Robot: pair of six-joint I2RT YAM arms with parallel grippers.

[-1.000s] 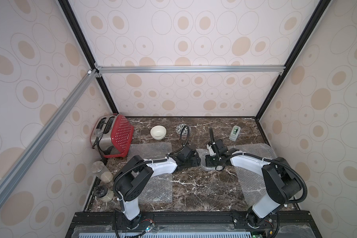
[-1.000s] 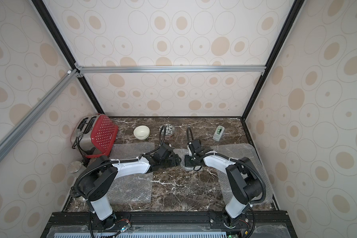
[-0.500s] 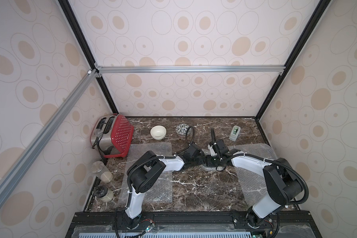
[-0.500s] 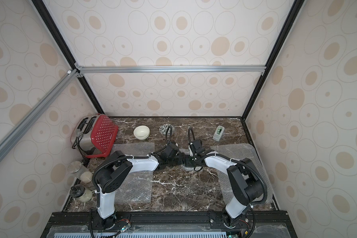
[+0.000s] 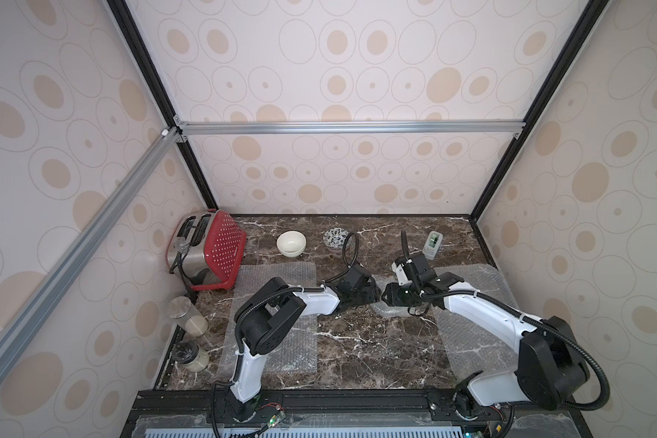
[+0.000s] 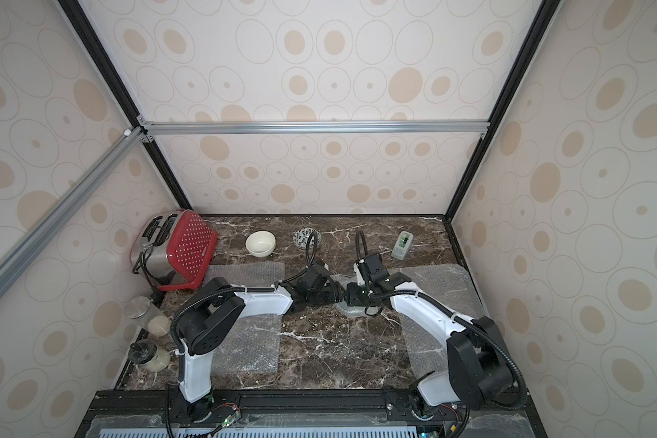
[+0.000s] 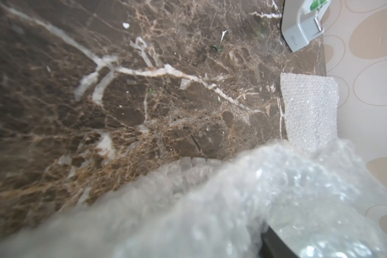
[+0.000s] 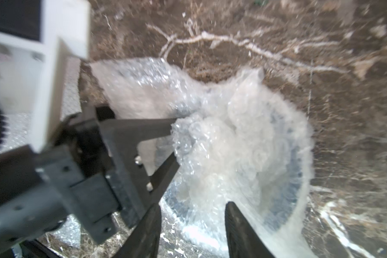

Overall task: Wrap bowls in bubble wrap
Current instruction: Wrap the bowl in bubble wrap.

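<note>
while the arms are meeting in both top views, the left gripper [image 5: 377, 295] and right gripper [image 5: 385, 298] are crowding the bubble wrap [image 5: 389, 311] bundle, likely tucking its loose film in. in the left wrist view wrap is filling the foreground (jaws hidden). in the right wrist view the right jaws are standing spread over the bowl [image 8: 284, 181]; the left fingers [image 8: 139, 128] are digging in, parted, grip unclear.

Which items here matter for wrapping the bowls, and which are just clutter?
Job:
- cream bowl
- dark-patterned bowl
- bubble-wrap bundle crumpled over a third bowl
- left flat bubble-wrap sheet
- right flat bubble-wrap sheet

Lying about:
- red toaster
- tall glass jar
- short glass jar
- tape dispenser
</note>
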